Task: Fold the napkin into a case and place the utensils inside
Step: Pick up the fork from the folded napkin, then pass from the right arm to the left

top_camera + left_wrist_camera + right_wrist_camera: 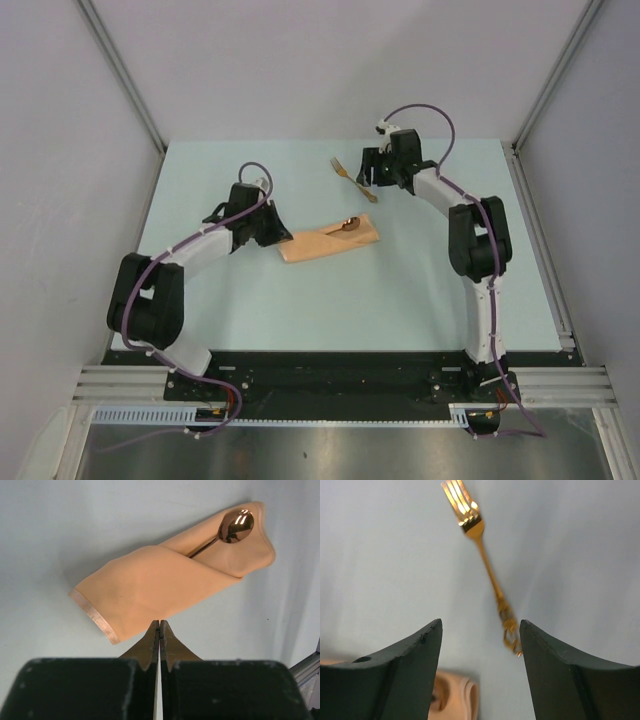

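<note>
Right wrist view has the fork flat on the pale table. Its tines point away from the camera and its ornate handle end trails back toward us. I'd call it light, thin, stiff and slick: polished gold metal lying low, little to bite on, and likely to skate or spin if nudged from one side. The plain shaft between tines and ornament looks the best place to pinch it, square across. Right now the right gripper has its fingers spread wide. The handle end sits just inside the finger on the view's right, close enough that I cannot tell whether they touch, and most of the shaft runs out ahead of the tips. It's off-centre, so I'd want the gripper shifted forward and across before it closes. From the top camera the fork sits toward the table's far edge, right of centre. Nearer mid-table lies the folded peach napkin, soft and floppy. The spoon is already tucked in, its bowl poking out at the open end. The left gripper has its fingers pressed together at the napkin's edge, and I cannot tell whether any cloth is caught between them.
</note>
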You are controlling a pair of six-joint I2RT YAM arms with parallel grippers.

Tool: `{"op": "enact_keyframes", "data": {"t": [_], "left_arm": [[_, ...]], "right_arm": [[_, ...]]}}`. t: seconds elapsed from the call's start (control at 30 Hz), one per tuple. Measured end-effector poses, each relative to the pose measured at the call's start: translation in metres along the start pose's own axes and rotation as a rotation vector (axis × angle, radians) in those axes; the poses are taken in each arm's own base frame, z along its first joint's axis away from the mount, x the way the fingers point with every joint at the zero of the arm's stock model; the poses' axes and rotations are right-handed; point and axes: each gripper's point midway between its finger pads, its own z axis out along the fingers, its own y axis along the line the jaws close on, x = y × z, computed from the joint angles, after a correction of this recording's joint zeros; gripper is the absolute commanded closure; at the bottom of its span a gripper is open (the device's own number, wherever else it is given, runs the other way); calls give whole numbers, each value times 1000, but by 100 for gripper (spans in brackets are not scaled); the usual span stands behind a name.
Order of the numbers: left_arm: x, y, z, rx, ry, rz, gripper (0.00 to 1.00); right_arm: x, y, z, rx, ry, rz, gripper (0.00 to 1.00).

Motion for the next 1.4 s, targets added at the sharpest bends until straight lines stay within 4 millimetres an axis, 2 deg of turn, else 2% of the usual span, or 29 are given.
{"op": "enact_keyframes", "data": {"t": [0.1,0.2,0.37,0.43,0.47,0.5,0.53,0.57,0.6,0.63,0.73,0.87,1.1,1.27,1.4], "left_arm": [[-4,-7,-7,21,-16,8,100],[-4,-13,-11,42,-17,13,100],[1,-16,-10,66,3,13,100],[3,-17,-10,73,10,14,96],[4,-18,-10,76,11,15,85],[4,-19,-11,83,14,15,78],[4,-20,-11,89,15,18,71],[4,-22,-11,96,16,16,60],[4,-23,-11,103,14,13,54],[3,-25,-11,111,13,12,36],[2,-34,-11,149,15,-4,24],[-8,-55,-1,206,21,-31,24],[-20,-124,42,343,12,-41,28],[-12,-182,75,454,13,32,30],[-7,-213,94,497,21,74,29]], "right_arm": [[-9,-15,26,62,18,-94,32],[-4,-23,51,103,61,-175,33],[22,-25,78,132,168,-272,38],[23,-22,80,136,180,-296,47],[25,-21,79,138,192,-306,51],[27,-20,79,138,207,-309,66],[29,-20,79,137,214,-316,74],[30,-21,77,141,222,-320,79],[31,-22,76,147,230,-322,94],[32,-24,75,151,240,-321,100],[34,-29,73,156,253,-299,100],[39,-33,63,152,251,-242,100],[68,-52,7,193,282,-96,100],[55,-72,-13,164,223,143,100],[47,-82,-34,142,174,311,100]]}}
